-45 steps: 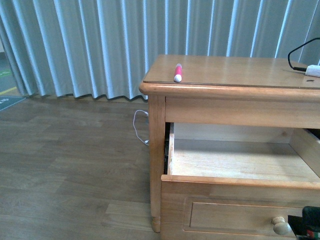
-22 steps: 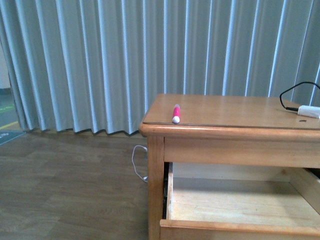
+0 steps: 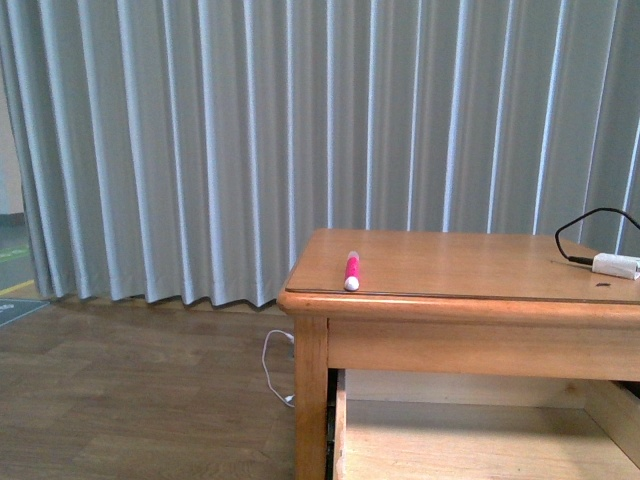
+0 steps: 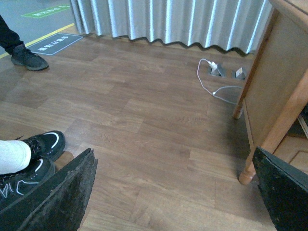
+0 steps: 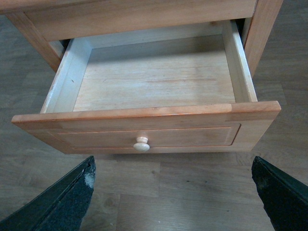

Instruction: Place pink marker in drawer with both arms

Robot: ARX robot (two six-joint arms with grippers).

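The marker (image 3: 352, 270) lies on the table (image 3: 470, 265), near the front-left corner, its white cap pointing at the front edge and almost reaching it. The drawer (image 5: 144, 113) below stands pulled out with nothing in it, so the way in looks ready. Neither arm shows from the front. The left gripper (image 4: 175, 192) hangs low over the floor (image 4: 120, 120) beside the table's leg (image 4: 250, 168), fingers spread wide with nothing between them. The right gripper (image 5: 173, 197) hovers in front of the drawer, just out from its knob (image 5: 141, 144), equally splayed and empty. What worries me is that marker: it is round and slim, and it sits so close to the edge that a clumsy first touch from one finger could send it rolling off onto the floor. The left arm also has to climb from down there, and could catch the tabletop's lip on the way up (someone's shoes (image 4: 29, 154) are close to it too). If the marker is let go too high or too far forward, it may hit the drawer's front rim and bounce out.
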